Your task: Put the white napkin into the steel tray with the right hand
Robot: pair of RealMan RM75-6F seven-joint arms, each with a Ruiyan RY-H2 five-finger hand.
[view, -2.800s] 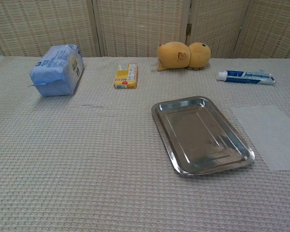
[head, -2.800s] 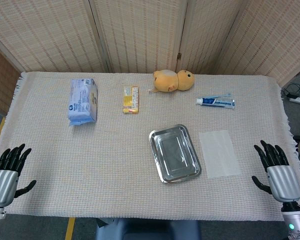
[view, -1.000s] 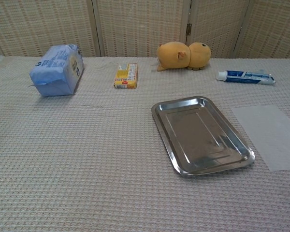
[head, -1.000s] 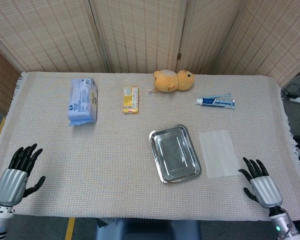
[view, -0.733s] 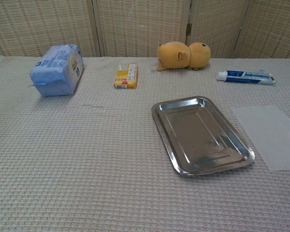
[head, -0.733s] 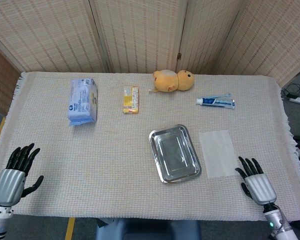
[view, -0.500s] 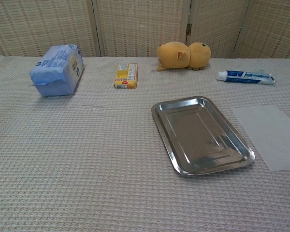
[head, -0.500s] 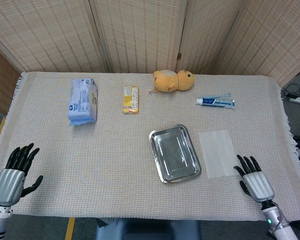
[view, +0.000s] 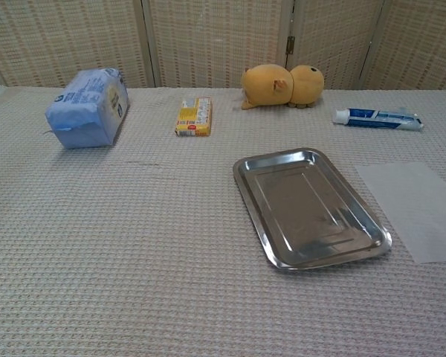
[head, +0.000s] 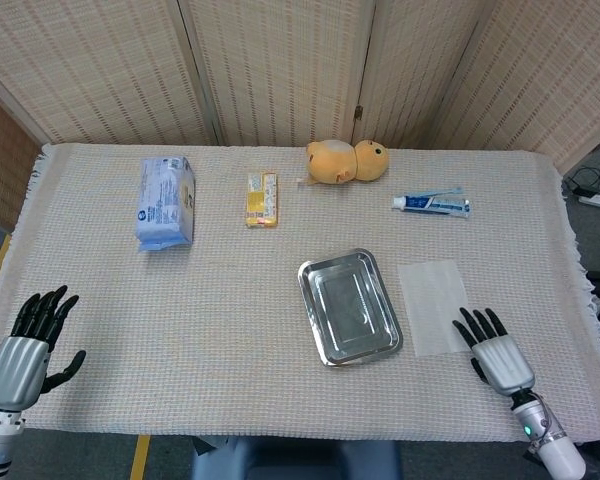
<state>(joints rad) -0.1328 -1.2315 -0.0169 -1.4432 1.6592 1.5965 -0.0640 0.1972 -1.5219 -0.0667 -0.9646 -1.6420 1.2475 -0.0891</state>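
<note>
The white napkin (head: 436, 305) lies flat on the table just right of the empty steel tray (head: 348, 305). In the chest view the napkin (view: 416, 208) and the tray (view: 309, 206) sit side by side with a small gap. My right hand (head: 495, 355) rests at the napkin's near right corner, fingers spread and holding nothing; its fingertips reach the napkin's edge. A dark fingertip just shows at the chest view's right border. My left hand (head: 25, 345) is open near the table's front left edge, far from both.
Along the back lie a blue tissue pack (head: 166, 202), a yellow box (head: 262, 199), a yellow plush toy (head: 347, 161) and a toothpaste tube (head: 431, 204). A woven cloth (head: 180, 330) covers the table; folding screens stand behind it.
My right hand has come down to the table at the napkin's near corner. The left hand barely shifted. The napkin and the tray have not moved.
</note>
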